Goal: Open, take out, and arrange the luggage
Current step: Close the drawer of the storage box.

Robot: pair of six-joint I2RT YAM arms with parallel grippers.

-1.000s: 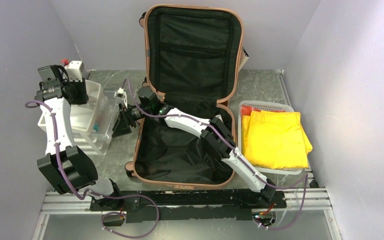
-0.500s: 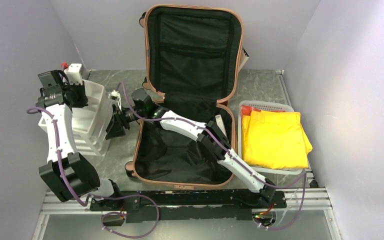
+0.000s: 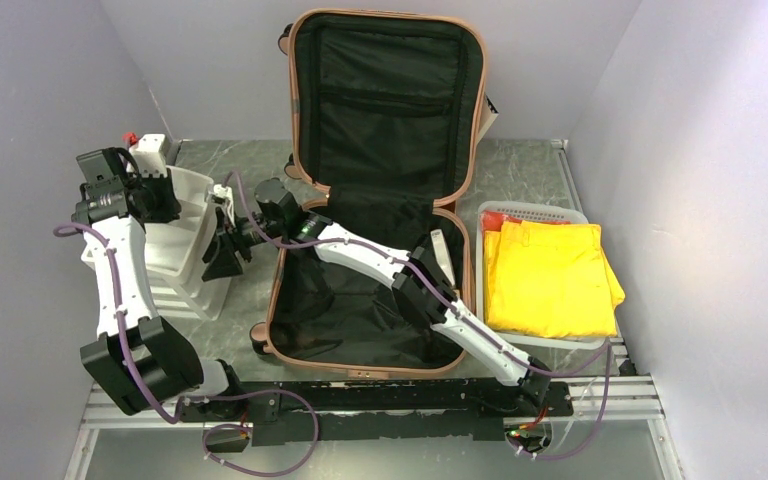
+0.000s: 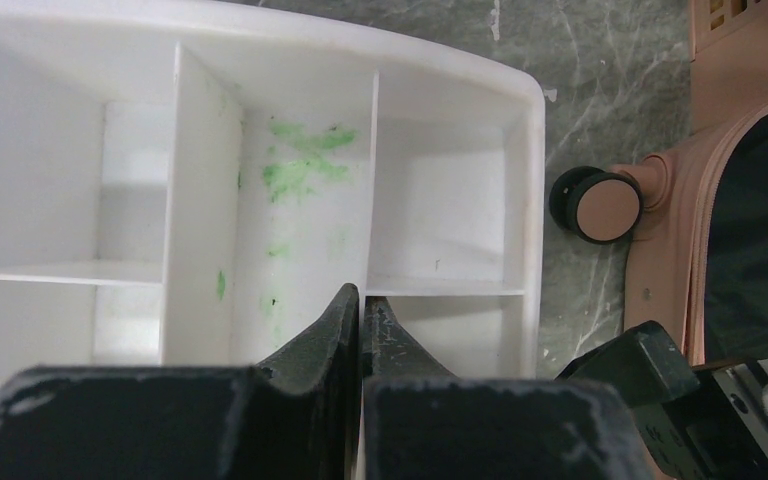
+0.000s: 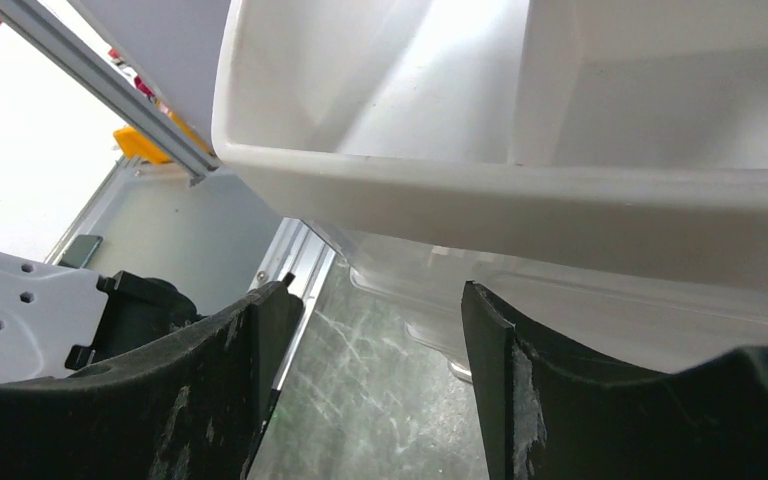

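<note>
Luggage lies open at mid-tabletop, lid upright against the back wall, base flat. Black lining and a pale object at the right of the base show inside.

Far left: the left gripper is closed, fingers pressed together at a divider junction of the white tray. A second ago it stood part open. Whether it pinches the divider wall cannot be told. The tray sits tilted on a clear container and has shifted slightly right, toward the luggage, over the last second. Green smears mark one compartment; no contents are seen.

Next right: the right gripper is open, holding nothing. The right wrist view shows it just below the tray's rim on the luggage side. It has moved leftward, toward the tray.

Beside it, a luggage wheel rests on the tabletop.

Far right: a basket holds a folded yellow garment, unchanged.

Assessment: opening appears done, but a pale object is still inside. Work is now at arranging, with the tray being settled at the left. The tilted tray may slip once released.
</note>
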